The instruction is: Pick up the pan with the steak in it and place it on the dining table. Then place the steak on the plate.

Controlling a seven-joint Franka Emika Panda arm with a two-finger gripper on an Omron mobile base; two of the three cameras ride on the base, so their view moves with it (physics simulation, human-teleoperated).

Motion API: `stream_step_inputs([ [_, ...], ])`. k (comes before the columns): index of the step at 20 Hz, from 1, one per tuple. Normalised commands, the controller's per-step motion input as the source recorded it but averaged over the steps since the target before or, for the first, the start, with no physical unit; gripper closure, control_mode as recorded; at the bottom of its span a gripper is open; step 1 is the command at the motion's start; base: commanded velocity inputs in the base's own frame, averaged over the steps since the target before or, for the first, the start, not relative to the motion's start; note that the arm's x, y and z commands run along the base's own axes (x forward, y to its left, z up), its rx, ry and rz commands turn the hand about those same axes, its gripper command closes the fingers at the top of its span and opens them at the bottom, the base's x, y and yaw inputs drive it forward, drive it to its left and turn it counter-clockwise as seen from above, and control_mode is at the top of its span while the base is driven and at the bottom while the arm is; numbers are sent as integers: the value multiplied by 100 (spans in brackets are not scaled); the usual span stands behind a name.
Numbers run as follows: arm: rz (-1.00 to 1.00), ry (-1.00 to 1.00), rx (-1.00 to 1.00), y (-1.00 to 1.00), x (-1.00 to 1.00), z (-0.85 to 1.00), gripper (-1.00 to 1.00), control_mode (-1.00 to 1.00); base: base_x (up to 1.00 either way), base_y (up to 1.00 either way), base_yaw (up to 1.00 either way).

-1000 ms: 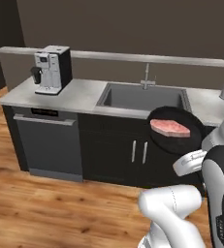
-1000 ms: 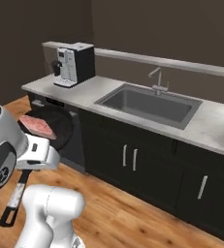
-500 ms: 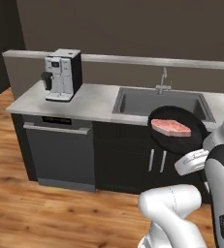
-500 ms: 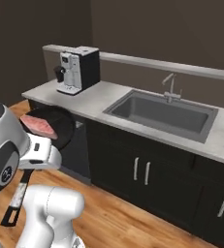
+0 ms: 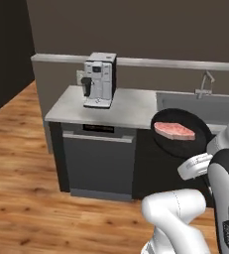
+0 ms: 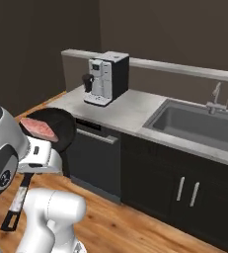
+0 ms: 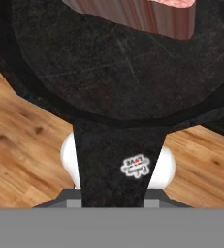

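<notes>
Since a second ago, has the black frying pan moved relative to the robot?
No. The black frying pan sits as before by the white arm; the grey counter shifted because the base drove.

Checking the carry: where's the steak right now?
The steak lies in the pan, held up in front of the counter, right of the coffee machine in the left base view.

Both base views look forward and down from behind, sharing the coffee machine; the hand view sits close above the pan.
</notes>
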Motion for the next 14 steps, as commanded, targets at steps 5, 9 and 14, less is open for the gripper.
stream_step_inputs([
  [5,0,0,0,0,0,0,100,100,41,98,-6],
  [9,0,0,0,0,0,0,100,100,39,100,-6],
  [14,0,0,0,0,0,0,100,100,36,100,-5],
])
